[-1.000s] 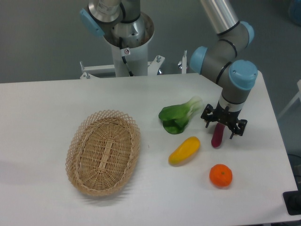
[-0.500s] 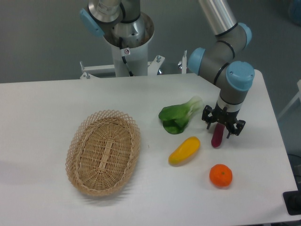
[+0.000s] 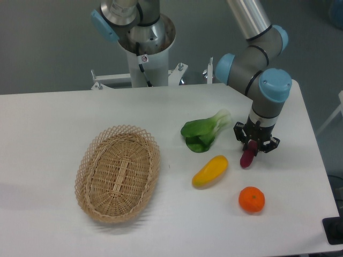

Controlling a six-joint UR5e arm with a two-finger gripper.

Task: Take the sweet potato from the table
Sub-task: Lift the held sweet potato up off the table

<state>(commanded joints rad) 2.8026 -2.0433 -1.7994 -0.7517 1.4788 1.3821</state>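
The gripper (image 3: 253,147) is closed tight on the upper end of the sweet potato (image 3: 247,158); the sweet potato's lower end sits at the table (image 3: 48,128), between the yellow vegetable (image 3: 210,171) and the table's right edge, above the orange (image 3: 251,199).

1. We see the gripper (image 3: 254,146) has pulled its fingers in; a second ago they were splayed wide on both sides of the sweet potato (image 3: 247,158), now they're pinched right against its upper end.
2. The black finger assembly looks slightly narrower than before.
3. The potato's lower tip has nudged a touch; whether it has left the table (image 3: 64,123), we can't tell.
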